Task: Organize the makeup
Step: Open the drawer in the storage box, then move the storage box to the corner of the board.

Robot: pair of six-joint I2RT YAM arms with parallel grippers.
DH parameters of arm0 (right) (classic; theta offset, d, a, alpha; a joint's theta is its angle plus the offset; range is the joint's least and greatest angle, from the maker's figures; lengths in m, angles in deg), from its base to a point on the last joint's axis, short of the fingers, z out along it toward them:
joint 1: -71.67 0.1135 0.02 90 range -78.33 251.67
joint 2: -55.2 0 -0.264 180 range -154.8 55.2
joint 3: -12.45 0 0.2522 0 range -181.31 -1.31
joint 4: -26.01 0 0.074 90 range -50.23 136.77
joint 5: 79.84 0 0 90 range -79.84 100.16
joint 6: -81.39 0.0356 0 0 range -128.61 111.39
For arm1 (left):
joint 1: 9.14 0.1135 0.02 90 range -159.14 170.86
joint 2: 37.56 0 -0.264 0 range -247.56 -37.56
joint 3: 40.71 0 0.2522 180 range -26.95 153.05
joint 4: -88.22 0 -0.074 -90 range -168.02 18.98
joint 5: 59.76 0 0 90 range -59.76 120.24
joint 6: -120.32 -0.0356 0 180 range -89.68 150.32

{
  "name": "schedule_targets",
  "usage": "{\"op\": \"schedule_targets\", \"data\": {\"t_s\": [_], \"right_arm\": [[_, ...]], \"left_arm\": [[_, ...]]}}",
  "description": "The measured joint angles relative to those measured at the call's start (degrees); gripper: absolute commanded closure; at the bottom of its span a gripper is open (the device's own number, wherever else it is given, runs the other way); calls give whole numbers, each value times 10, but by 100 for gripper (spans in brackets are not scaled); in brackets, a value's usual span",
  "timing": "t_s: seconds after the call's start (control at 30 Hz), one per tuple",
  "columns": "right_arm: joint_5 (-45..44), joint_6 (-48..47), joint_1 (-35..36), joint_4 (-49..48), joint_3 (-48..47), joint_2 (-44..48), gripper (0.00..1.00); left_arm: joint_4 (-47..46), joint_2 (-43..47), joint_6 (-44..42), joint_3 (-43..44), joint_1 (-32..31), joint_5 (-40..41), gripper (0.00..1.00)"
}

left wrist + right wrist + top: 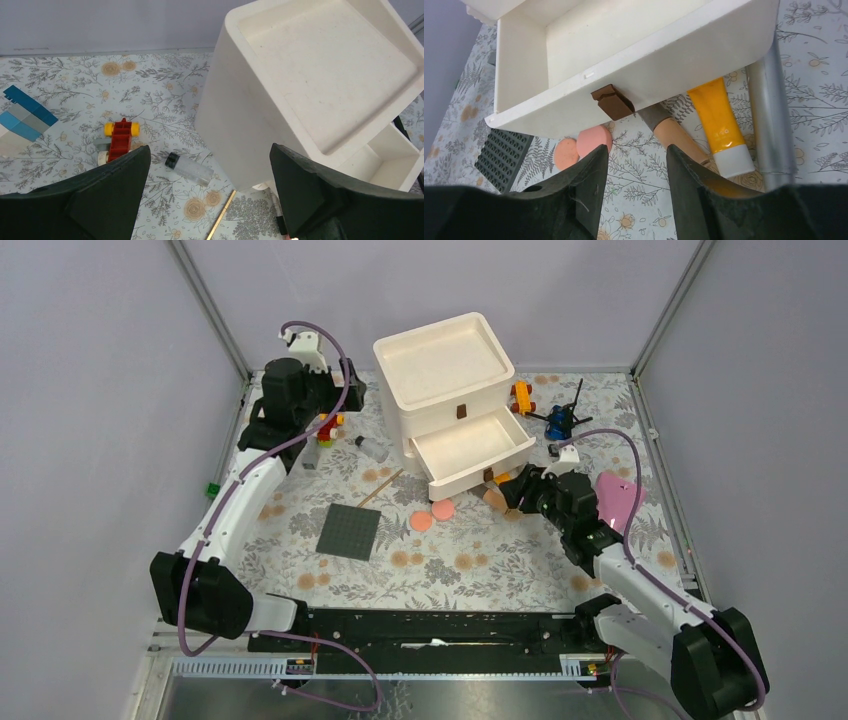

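While drawer (624, 65) stands open showing just white floor, R claw (636, 152), narrow gap, faces its handle (611, 101); orange tube (719, 120), beige tube (674, 137) lie just ahead-right under drawer front, half-hidden in top cam. L claw (209, 150) gapes wide above clear bottle (192, 168).

I am driving a robot test cell in a lab, not a home. Plain lilac-grey walls (100, 390) are framed by aluminium posts (208, 305). A floral sheet (450, 570) covers the bench. The left arm (235, 505) and right arm (640, 585) are bolted to a black rail (430, 625), with purple cables (181, 605) trailing.
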Motion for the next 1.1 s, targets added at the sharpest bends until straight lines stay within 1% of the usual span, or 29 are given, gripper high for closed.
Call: {"op": "schedule_targets", "data": {"t_s": [0.17,0.37,0.5,0.63,0.77,0.87,0.97,1.1], "right_arm": [[-30,-10,0,35,-4,33,41],[-42,-19,0,66,-11,40,36],[-49,-21,0,78,-11,40,31],[-54,-23,0,96,-26,41,29],[-59,-30,0,105,-67,37,29],[-53,-40,0,100,-121,9,29],[-31,-51,0,78,-181,-46,29],[-3,-63,0,19,-212,-111,30]], "left_arm": [[17,-10,22,26,0,0,1],[61,-10,61,29,-2,1,1],[65,-7,76,3,-7,-2,1],[73,-7,78,-18,-27,-10,1],[70,4,78,-34,-51,-27,1],[63,16,80,-42,-57,-45,1],[52,17,80,-43,-56,-54,1],[44,26,80,-62,-56,-57,1]]}}
